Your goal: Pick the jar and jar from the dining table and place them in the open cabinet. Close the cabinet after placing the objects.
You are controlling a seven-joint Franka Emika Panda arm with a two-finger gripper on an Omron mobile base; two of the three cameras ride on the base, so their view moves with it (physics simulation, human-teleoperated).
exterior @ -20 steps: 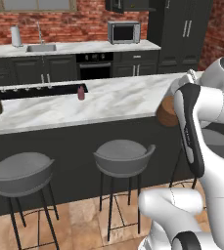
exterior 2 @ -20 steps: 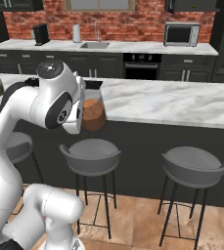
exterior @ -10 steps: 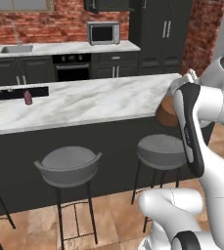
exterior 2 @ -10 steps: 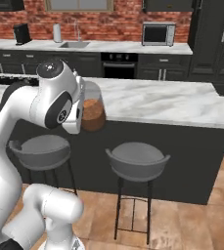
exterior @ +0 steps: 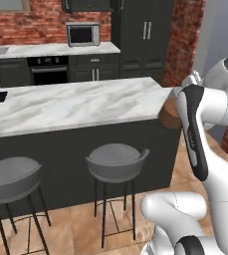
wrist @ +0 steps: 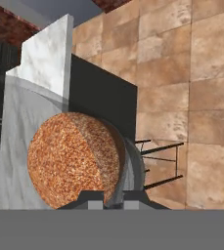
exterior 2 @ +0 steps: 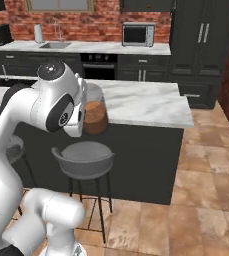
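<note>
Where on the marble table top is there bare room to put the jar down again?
The dining table top is bare from the jar in the gripper to its right end. The floor beyond is open; the stools crowd below.

Your left base camera sits behind the white arm [exterior: 205,124], which rises at lower right, and looks forward and down across the long white marble-topped island [exterior: 70,102] toward the red brick back wall [exterior: 51,17]. Your right base camera mirrors it, arm [exterior 2: 41,107] at lower left, facing the same island [exterior 2: 146,102] and the steel microwave [exterior 2: 138,34]; you see both in each view. Your hand camera looks along the gripper [wrist: 112,201], very near the clear glass jar of reddish-brown grains [wrist: 72,156], with the island's end [wrist: 42,68] and the tan tiled floor [wrist: 191,73] beyond it.
</note>
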